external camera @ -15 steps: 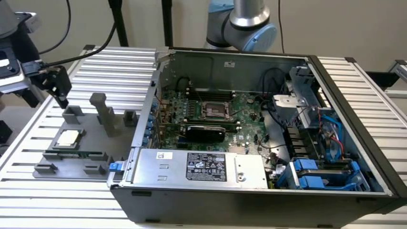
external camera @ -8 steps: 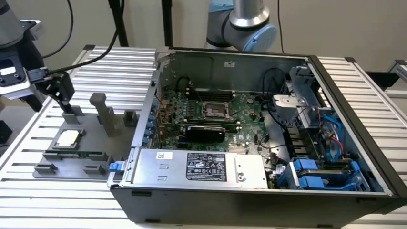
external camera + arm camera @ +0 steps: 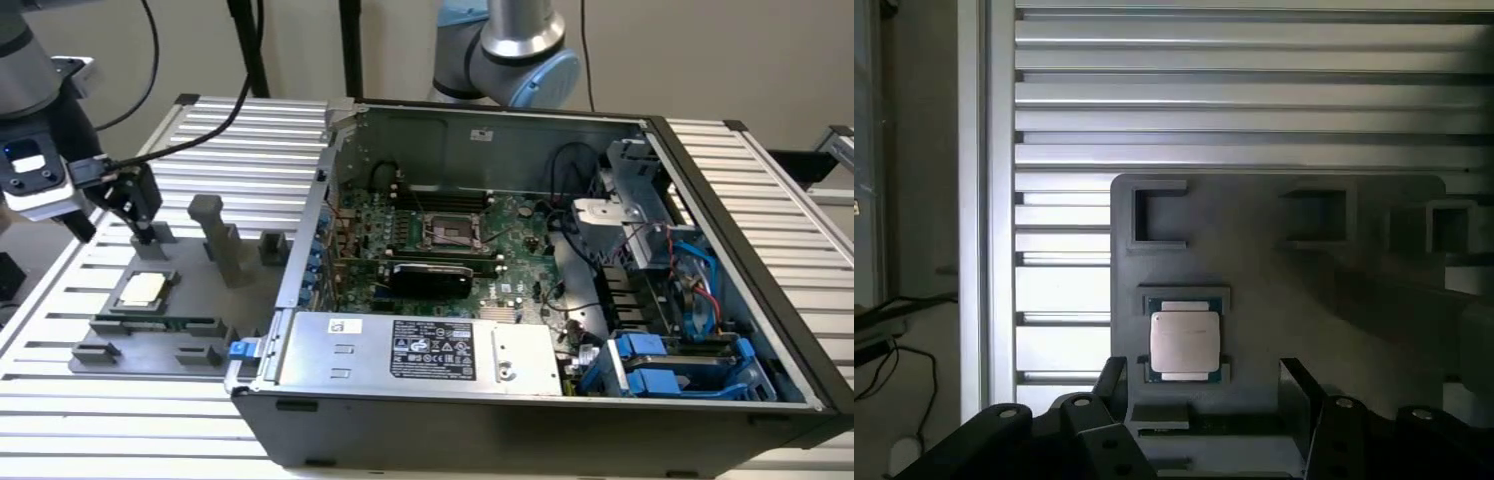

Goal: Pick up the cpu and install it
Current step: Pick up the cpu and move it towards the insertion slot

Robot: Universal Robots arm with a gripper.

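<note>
The cpu [image 3: 143, 290] is a small silver-grey square chip with a pale rim, lying flat in a recess of a grey fixture plate [image 3: 247, 310] at the exterior view's left. My gripper [image 3: 114, 232] hangs a little above the plate, just beyond the cpu, with its black fingers spread. In the wrist view the cpu [image 3: 1184, 340] lies in its holder on the plate [image 3: 1284, 300]. My gripper [image 3: 1204, 392] is open and empty, and its fingers hang clear of the chip without touching it.
An open computer case [image 3: 747, 200] fills the middle and right. Inside, the motherboard carries a black socket frame [image 3: 454, 232], and a silver power-supply box [image 3: 427, 350] sits in front. A green memory stick [image 3: 154, 323] and grey posts [image 3: 214, 235] stand on the plate.
</note>
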